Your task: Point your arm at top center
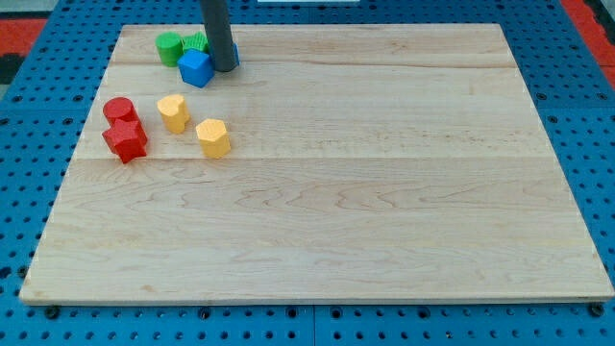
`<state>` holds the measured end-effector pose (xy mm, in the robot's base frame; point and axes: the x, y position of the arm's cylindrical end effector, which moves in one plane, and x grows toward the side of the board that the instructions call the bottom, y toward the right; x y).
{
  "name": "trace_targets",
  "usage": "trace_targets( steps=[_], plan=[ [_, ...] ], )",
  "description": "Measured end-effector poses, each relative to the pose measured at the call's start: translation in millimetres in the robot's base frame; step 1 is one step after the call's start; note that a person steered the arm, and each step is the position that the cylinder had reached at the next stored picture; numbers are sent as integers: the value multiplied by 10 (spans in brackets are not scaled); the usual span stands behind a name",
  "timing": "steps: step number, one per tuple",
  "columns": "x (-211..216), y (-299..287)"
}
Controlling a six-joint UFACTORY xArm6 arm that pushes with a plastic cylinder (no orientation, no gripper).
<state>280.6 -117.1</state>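
Observation:
My tip (225, 68) rests on the wooden board (384, 192) near its top left, at the lower end of the dark rod that comes down from the view's top. It stands just right of a blue cube (195, 68), touching or nearly so. A second blue block (234, 50) is mostly hidden behind the rod. A green cylinder (170, 46) and another green block (196, 43) lie just left of the rod, above the blue cube.
A red cylinder (119, 110) and a red star-shaped block (125, 140) lie at the left. Two yellow blocks sit right of them: one (174, 111) higher, one (213, 137) lower. Blue pegboard (577, 115) surrounds the board.

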Motion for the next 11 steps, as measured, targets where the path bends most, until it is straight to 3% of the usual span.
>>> trace_targets(
  steps=[3, 6, 7, 8, 9, 11],
  plan=[
    [41, 0],
    [271, 385],
    [189, 986],
    [-345, 1206],
    [-855, 1040],
    [-874, 664]
  ],
)
